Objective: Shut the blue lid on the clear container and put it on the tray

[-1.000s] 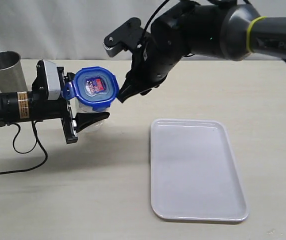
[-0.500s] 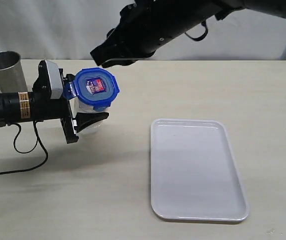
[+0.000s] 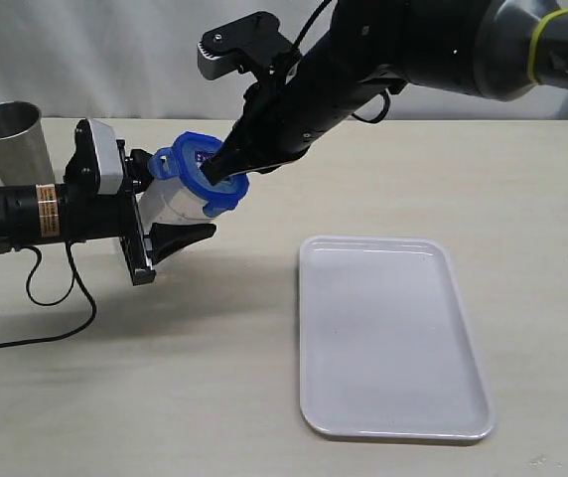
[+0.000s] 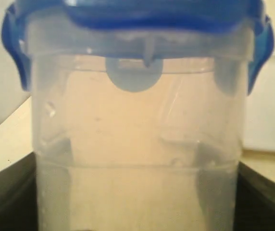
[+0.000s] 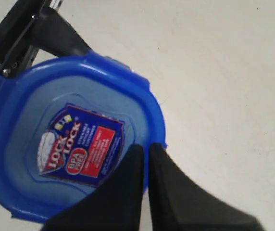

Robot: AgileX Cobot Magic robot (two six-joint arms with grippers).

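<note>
Exterior and 2 wrist views. The left gripper (image 3: 170, 202) reached in level from the left, its 2 black fingers clamped on opposite walls of the clear container (image 4: 137, 144), a tall, rounded-square canister of smooth transparent plastic that sat tilted in the grasp, rim end leaning toward the right arm. The blue lid (image 5: 41, 110), translucent and rounded-square, with hinged flaps standing out from its edges, sat on the container's rim; a red-and-blue sticker (image 5: 82, 144) marked its recessed top. In the left wrist view the lid's blue band ran across the rim, and 2 flaps hung down at the sides.

The right gripper (image 5: 145, 150) came down at a slant from the upper right, its 2 tapered black fingers pressed together with nothing between them, tips resting on the lid's top just inside 1 edge.

The tray (image 3: 393, 338), a flat, pale, rounded-corner plastic rectangle with a low raised rim, lay on the matte beige table (image 3: 214, 378), well apart from the container and to its right in the exterior view. A brushed-metal cup (image 3: 11, 139) stood upright at the far left, behind the left arm.
</note>
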